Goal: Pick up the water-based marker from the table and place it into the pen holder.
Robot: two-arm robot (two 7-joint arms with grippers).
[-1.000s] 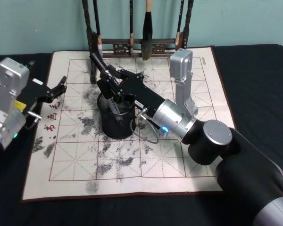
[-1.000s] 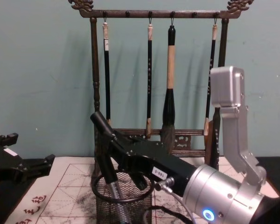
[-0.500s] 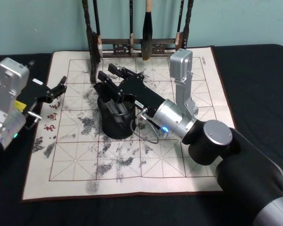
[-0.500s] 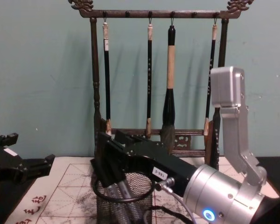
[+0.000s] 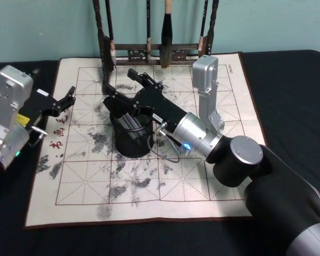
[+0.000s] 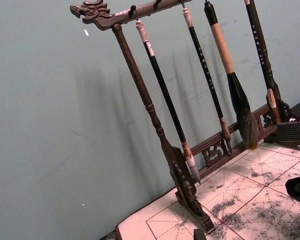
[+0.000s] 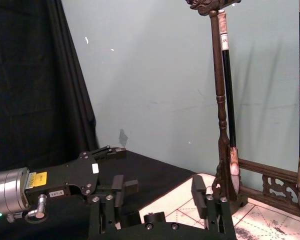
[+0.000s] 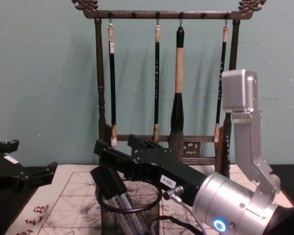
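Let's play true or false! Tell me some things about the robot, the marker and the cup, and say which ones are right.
1. The marker is inside the pen holder. True.
2. The right claw is open above the pen holder. True.
3. The left claw is holding the marker. False: it is open with nothing in it, off at the mat's left edge.
4. The pen holder has tipped over. False: it stands upright on the mat.
5. Four brushes hang on the brush rack behind the pen holder. True.
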